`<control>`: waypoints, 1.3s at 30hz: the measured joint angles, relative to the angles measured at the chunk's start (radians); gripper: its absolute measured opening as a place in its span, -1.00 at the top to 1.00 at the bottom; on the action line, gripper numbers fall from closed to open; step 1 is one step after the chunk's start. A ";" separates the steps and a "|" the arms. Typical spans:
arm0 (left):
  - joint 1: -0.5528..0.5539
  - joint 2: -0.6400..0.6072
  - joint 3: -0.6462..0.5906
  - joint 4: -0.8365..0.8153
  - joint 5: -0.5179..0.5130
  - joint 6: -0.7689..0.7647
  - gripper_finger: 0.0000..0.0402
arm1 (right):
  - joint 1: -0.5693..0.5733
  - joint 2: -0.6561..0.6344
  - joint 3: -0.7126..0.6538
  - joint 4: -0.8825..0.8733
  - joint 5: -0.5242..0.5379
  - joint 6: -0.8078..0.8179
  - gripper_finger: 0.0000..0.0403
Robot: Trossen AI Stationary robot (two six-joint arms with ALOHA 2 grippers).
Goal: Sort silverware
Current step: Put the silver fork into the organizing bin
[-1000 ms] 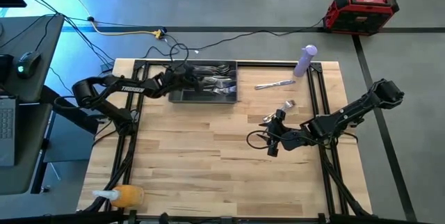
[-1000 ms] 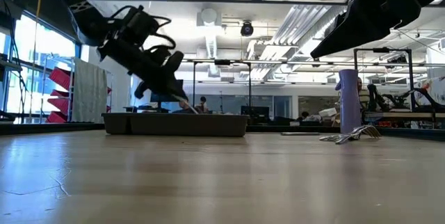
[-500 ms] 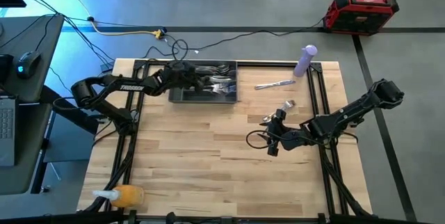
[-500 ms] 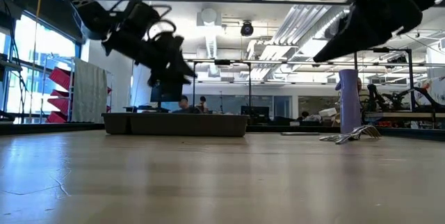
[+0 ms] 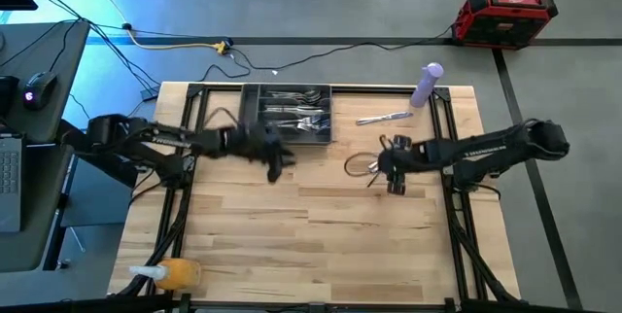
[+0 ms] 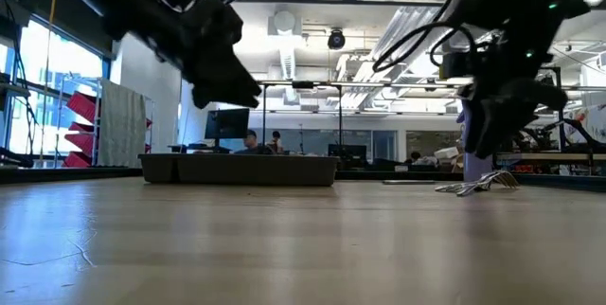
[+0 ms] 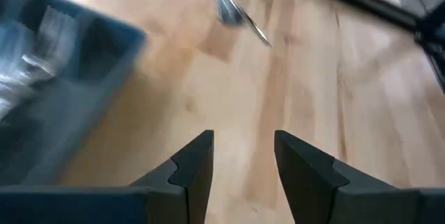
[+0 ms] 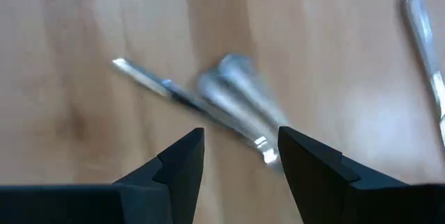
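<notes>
Left gripper (image 5: 275, 164) now off tray (image 5: 255, 134); silverware (image 8: 229, 102) under right gripper (image 8: 240, 156).

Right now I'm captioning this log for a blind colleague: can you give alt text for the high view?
Seen from above, the left gripper hangs open and empty over bare wood just in front of the dark grey tray, which holds sorted silverware. The right gripper, also open, hovers by a few loose pieces near a purple bottle.
</notes>
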 joint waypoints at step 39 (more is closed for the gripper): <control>-0.342 0.133 -0.047 0.189 -0.537 -0.046 0.36 | -0.144 0.210 0.120 -0.242 -0.058 -0.432 0.99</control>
